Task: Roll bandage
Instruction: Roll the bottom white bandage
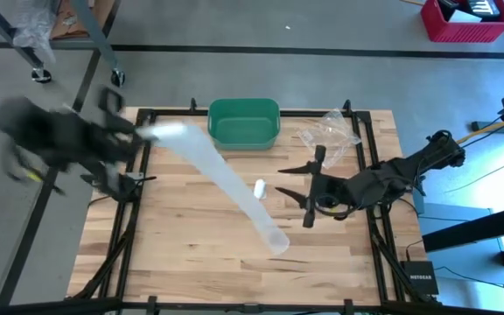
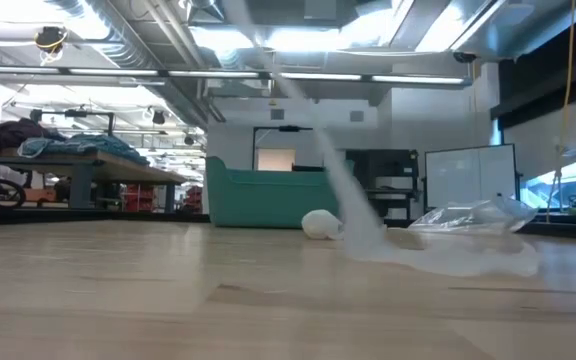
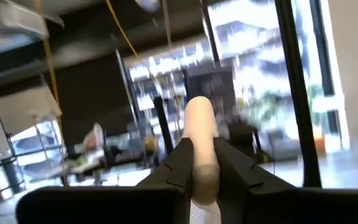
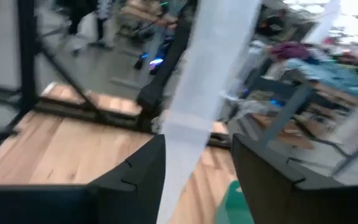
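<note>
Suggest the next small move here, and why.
Probably the left gripper, shut on the bandage end high above the table's left side, should start winding: the strip hangs unrolled down to the wood, while the open right gripper waits beside it.

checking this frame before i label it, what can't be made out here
- Left hand: smeared by motion in the high view; only its own wrist view shows it shut on the bandage.
- Bandage's top end: cut off by the upper edge in the low view.
- Small white object beside the strip: too small to identify.
- Right hand: open; whether it touches the strip is unclear, its wrist view is blurred.
- Green bin: contents not discernible.
</note>
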You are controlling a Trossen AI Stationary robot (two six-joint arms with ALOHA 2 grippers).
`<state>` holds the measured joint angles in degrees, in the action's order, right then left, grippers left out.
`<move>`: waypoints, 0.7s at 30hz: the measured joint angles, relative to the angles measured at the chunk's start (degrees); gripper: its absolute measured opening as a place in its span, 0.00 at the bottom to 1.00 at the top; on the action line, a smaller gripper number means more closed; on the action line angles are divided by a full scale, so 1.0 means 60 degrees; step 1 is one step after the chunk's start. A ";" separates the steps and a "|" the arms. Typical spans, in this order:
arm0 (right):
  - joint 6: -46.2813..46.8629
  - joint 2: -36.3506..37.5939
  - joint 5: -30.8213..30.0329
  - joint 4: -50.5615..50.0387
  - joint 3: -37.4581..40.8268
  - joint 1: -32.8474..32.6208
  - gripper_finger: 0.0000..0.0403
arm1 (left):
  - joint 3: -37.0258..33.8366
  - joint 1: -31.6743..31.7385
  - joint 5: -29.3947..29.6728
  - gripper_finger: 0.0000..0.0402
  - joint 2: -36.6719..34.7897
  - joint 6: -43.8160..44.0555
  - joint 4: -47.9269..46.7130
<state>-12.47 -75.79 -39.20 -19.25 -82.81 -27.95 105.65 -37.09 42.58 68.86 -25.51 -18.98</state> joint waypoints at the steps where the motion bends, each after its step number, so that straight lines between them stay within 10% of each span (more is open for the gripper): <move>1: 0.0017 0.0003 0.0325 -0.0161 0.0000 0.0081 0.47 | -0.0216 0.0008 0.0002 0.10 0.0076 0.0045 -0.0105; 10: 0.1130 0.0024 0.1690 -0.0291 0.0739 0.0858 0.48 | -0.2841 0.0025 -0.0045 0.10 0.0111 0.0921 0.0852; 21: 0.1115 -0.0497 0.2841 0.5230 0.4064 0.1502 0.49 | -0.7065 -0.0015 -0.0720 0.11 -0.0607 0.1670 0.4667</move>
<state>-5.78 -78.77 -22.15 12.14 -58.42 -18.94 63.26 -37.17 38.25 65.22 -15.49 9.02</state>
